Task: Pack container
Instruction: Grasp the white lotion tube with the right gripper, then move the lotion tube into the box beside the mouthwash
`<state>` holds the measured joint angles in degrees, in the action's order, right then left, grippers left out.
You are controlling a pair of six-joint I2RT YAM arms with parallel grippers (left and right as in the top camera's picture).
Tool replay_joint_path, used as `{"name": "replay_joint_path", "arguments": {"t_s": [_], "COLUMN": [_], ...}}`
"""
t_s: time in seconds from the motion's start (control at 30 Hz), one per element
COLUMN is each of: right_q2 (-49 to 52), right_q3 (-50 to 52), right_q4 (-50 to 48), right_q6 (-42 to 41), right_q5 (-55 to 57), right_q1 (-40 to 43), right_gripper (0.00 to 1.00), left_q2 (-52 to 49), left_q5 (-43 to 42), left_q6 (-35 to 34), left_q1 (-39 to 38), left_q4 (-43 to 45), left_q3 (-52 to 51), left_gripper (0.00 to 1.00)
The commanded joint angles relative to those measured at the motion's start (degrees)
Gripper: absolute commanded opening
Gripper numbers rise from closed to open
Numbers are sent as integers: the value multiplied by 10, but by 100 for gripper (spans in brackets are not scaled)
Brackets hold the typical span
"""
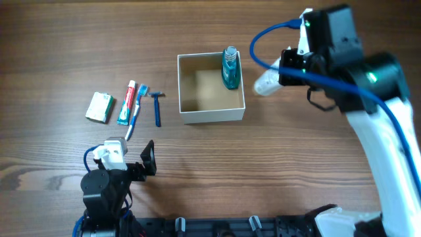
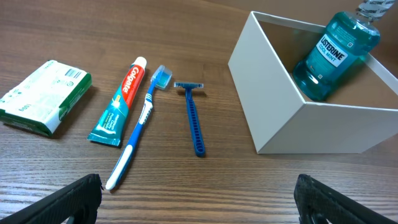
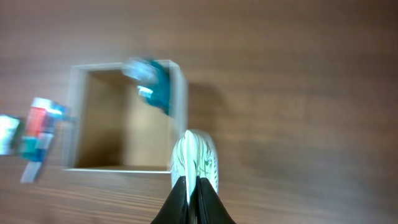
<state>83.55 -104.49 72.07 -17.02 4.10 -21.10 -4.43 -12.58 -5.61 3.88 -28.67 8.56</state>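
The container (image 1: 212, 114) is a square white box with a tan inside, at the table's middle. A blue mouthwash bottle (image 1: 229, 69) leans in its far right corner. My right gripper (image 3: 194, 186) is shut on a white tube with green print (image 3: 194, 155), held just right of the container (image 3: 180, 106); the tube also shows in the overhead view (image 1: 265, 82). My left gripper (image 2: 199, 205) is open and empty, low over the table in front of the toiletries. The container (image 2: 273, 106) and the bottle (image 2: 333, 56) also show in the left wrist view.
Left of the container lie a green soap bar (image 1: 100, 106), a toothpaste tube (image 1: 126, 103), a toothbrush (image 1: 137, 110) and a blue razor (image 1: 157, 107), side by side. The left wrist view shows them too: soap (image 2: 43, 96), toothpaste (image 2: 121, 102), toothbrush (image 2: 140, 124), razor (image 2: 194, 118).
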Motion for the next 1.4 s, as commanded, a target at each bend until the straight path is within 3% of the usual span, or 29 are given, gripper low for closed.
{"name": "replay_joint_path", "arguments": {"t_s": [0.0,0.47,0.77,1.37], "right_q2": [-21,80,84,103], "right_q3": [-21,-21,-21,-19], "right_q4": [-3,-55,-81,-67], "right_q6": [-30,-54,-54,-44], "right_q5": [6,-6,-47,-23], "right_q1": [-40,-61,-61,-64], "right_gripper": [4,4,5,4], "left_q2": [5,5,5,5], "left_q5": [-15,-15,-15,-15], "left_q6": [7,7,7,7], "left_q1": [4,4,4,4], "left_q4": [0,0,0,0], "left_q3": [-4,-4,-4,-4], "left_gripper": [100,100,100,100]}}
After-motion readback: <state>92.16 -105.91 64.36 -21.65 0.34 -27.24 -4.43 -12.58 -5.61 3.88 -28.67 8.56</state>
